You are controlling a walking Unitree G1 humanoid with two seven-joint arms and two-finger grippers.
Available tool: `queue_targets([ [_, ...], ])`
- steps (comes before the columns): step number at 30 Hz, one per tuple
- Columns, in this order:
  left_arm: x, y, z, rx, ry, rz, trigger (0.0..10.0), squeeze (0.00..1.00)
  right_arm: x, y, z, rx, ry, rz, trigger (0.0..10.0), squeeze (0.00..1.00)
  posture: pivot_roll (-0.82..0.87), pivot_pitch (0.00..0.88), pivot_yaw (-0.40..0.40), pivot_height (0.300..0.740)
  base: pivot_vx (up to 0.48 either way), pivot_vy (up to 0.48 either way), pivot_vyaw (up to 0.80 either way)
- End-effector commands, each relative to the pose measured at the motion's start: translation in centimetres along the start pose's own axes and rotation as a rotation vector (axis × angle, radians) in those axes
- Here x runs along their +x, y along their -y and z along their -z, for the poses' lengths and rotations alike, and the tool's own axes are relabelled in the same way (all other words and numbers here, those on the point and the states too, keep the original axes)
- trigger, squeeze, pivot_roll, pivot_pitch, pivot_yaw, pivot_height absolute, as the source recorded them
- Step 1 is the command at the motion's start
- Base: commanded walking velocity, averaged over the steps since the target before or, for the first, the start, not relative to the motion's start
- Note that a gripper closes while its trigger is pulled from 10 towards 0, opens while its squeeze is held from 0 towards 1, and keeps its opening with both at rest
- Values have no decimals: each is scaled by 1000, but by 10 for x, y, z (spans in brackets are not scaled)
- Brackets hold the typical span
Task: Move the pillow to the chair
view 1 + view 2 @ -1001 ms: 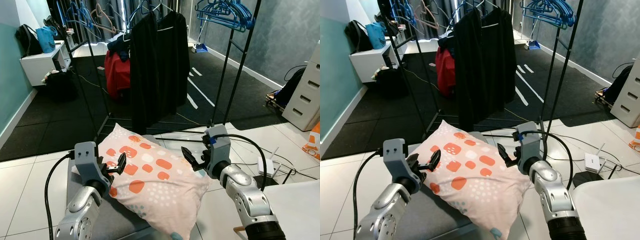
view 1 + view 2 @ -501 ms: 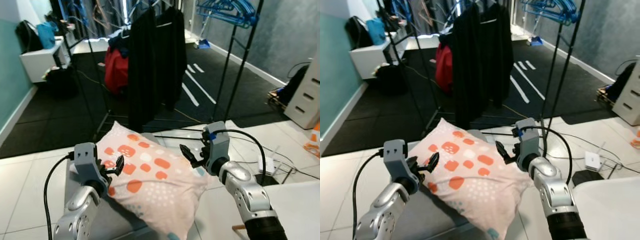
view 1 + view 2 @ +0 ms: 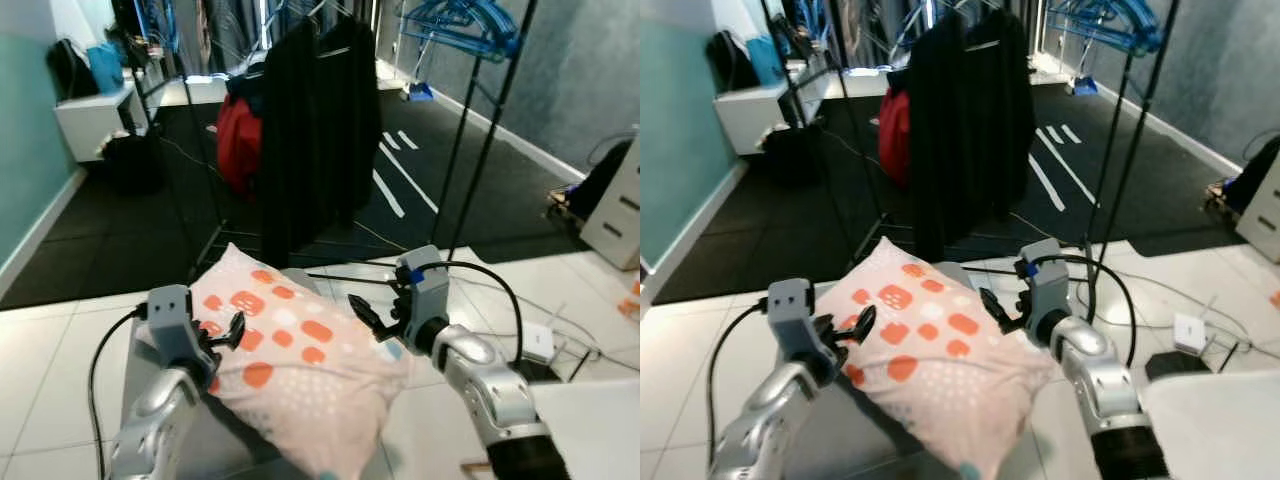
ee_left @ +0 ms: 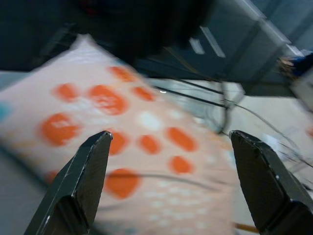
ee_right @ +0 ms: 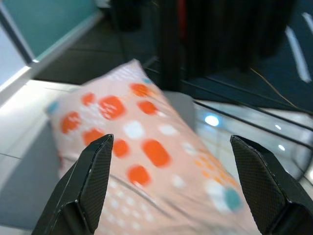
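A pink pillow (image 3: 300, 350) with orange patches and white dots lies tilted on a grey padded seat (image 3: 875, 440). One corner hangs over the seat's near edge. My left gripper (image 3: 232, 326) is open at the pillow's left edge, its fingertips well clear of the fabric. My right gripper (image 3: 366, 318) is open at the pillow's right side, well clear of the cover. In the left wrist view the pillow (image 4: 137, 142) lies beyond the spread fingers (image 4: 88, 176). In the right wrist view the pillow (image 5: 146, 156) sits between and beyond the wide-apart fingers (image 5: 259, 186).
A black clothes rack (image 3: 455, 130) with dark garments (image 3: 315, 110) and a red one (image 3: 240, 140) stands right behind the seat. A white router (image 3: 535, 342) and cables lie on the tiles at right. A white chair is near right, a white shelf (image 3: 90, 112) far left.
The head view has shifted and tilted a little. Both grippers stay open on either side of the pillow, and the pillow stays on the grey seat.
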State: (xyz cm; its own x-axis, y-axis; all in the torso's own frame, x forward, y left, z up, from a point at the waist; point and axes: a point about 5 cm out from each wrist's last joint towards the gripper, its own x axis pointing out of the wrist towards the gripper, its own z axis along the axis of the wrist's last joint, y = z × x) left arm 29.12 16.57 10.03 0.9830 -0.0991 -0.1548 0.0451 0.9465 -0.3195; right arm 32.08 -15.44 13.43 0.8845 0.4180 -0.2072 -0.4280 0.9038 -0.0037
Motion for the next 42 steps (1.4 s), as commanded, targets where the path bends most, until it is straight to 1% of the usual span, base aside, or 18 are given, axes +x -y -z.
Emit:
queue_targets([
  [1,0,-10,7,-46,-22,-30,10000,0,1,-2,1,3,-14,-7,10000,0,-233,0,-5,692,0,0,0],
  [4,1,-15,8,-73,-22,-47,10000,0,1,-2,1,6,-12,-6,10000,0,-234,0,-4,682,0,0,0],
  [5,2,-27,9,-127,-15,-95,10000,0,0,-1,0,2,-9,-6,10000,0,-236,0,-3,672,0,0,0],
  [6,2,-27,9,-127,-15,-95,10000,0,0,-1,0,2,-9,-6,10000,0,-236,0,-3,672,0,0,0],
  [7,5,-38,12,-194,-22,-133,10000,0,0,-2,0,-2,-7,-8,10000,0,-240,0,0,662,0,0,0],
  [10,8,-42,15,-220,-33,-132,10000,0,0,-2,-1,-3,-5,-10,10000,0,-245,0,2,652,0,0,0],
  [12,9,-42,16,-224,-37,-127,10000,0,-1,-1,-1,-4,-4,-11,10000,0,-245,0,2,647,0,0,0],
  [16,15,-35,21,-297,-79,-57,10000,0,-1,-1,-4,-18,3,-13,10000,0,-257,0,10,627,0,0,0],
  [20,17,-33,21,-329,-75,-41,10000,0,-1,0,-6,-20,7,-12,10000,0,-257,0,10,617,0,0,0],
  [24,20,-26,20,-373,-75,17,10000,0,-1,0,-8,-19,13,-13,10000,0,-259,0,11,607,0,0,0],
  [25,23,-19,20,-415,-74,66,10000,0,-1,-2,-12,-19,23,-17,10000,0,-262,0,12,597,0,0,0],
  [30,28,-13,20,-460,-74,93,10000,0,-1,-3,-17,-20,39,-23,10000,0,-262,0,12,582,0,0,0],
  [34,33,-12,19,-486,-74,77,10000,0,-1,-5,-21,-21,51,-31,10000,0,-263,0,12,572,0,0,0],
  [35,36,-13,18,-510,-73,57,10000,0,-1,-6,-24,-22,59,-36,10000,0,-265,0,13,567,0,0,0],
  [37,36,-13,18,-510,-73,57,10000,0,-1,-6,-24,-22,59,-36,10000,0,-265,0,13,567,0,0,0],
  [39,44,-15,17,-533,-86,3,10000,0,-2,-12,-30,-22,73,-58,10000,0,-268,11,20,557,0,0,0],
  [41,44,-15,17,-533,-86,3,10000,0,-2,-12,-30,-22,73,-58,10000,0,-268,11,20,557,0,0,0],
  [42,45,-17,18,-555,-90,-28,10000,0,-3,-15,-31,-22,76,-70,10000,0,-269,23,24,552,0,0,0],
])
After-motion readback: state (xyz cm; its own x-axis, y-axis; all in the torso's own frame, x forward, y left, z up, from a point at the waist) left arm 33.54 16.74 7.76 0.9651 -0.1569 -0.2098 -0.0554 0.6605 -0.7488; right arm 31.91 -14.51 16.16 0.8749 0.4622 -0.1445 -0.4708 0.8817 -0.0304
